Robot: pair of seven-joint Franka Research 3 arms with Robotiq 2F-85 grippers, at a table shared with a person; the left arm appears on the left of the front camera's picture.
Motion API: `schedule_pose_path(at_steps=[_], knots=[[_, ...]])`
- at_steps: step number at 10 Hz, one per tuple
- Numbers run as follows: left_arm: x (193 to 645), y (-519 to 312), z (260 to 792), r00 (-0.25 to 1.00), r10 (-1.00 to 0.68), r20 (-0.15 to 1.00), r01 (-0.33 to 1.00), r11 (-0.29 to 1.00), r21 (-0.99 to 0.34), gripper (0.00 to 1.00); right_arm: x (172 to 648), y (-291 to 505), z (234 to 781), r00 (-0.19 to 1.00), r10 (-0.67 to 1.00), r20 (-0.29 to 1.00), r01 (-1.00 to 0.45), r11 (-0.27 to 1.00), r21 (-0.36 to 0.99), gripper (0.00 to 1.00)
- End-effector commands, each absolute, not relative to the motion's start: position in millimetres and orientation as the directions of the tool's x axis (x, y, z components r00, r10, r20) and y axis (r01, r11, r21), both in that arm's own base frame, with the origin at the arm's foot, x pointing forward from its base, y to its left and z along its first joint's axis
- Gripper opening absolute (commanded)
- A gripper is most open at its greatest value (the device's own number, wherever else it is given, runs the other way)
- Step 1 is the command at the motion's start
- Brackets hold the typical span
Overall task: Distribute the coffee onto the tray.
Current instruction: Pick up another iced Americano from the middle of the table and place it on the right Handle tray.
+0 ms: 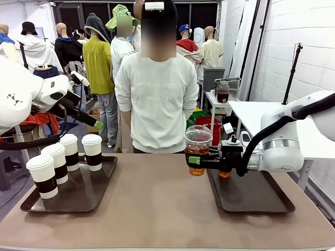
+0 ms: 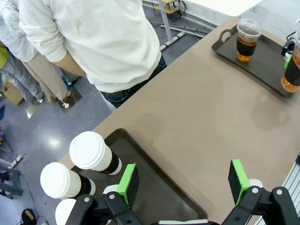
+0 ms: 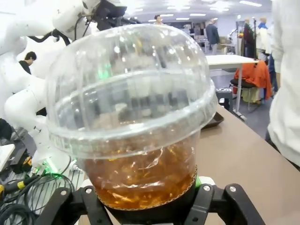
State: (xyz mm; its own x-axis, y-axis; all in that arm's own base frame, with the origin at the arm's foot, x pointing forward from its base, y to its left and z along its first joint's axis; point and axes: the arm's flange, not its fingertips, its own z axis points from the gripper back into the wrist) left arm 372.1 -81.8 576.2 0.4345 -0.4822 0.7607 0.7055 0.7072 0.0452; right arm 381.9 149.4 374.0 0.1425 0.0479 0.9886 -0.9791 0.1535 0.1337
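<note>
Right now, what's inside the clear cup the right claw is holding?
The clear cup holds amber-brown coffee in its lower part; the space under its dome lid looks empty. The right claw and a dark band around the cup hide its middle.

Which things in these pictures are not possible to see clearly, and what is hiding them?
- Right pincer pads, right wrist view: hidden behind the held clear cup.
- Second clear cup, front view: mostly behind the right pincer.
- Third paper cup, left wrist view: cut by the bottom edge and the left pincer.
- Person's hands, front view: behind the back.
</note>
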Motion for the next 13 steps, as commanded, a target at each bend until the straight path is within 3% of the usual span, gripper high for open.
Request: schedule_pose_path(at_steps=[1, 9, 13], knots=[[372.6, -80.2, 575.3, 0.438, -0.478, 0.761, 0.708, 0.705, 0.035, 1.00, 363.2, 126.5, 372.1, 0.132, 0.040, 0.991, -0.981, 0.148, 0.124, 0.65], [372.6, -80.2, 575.3, 0.438, -0.478, 0.761, 0.708, 0.705, 0.035, 1.00, 387.4, 55.5, 318.8, 0.096, 0.016, 0.995, -0.985, 0.148, 0.093, 0.65], [372.6, -80.2, 575.3, 0.438, -0.478, 0.761, 0.708, 0.705, 0.035, 1.00, 407.0, 37.7, 295.1, 0.120, 0.064, 0.991, -0.969, 0.223, 0.103, 0.65]])
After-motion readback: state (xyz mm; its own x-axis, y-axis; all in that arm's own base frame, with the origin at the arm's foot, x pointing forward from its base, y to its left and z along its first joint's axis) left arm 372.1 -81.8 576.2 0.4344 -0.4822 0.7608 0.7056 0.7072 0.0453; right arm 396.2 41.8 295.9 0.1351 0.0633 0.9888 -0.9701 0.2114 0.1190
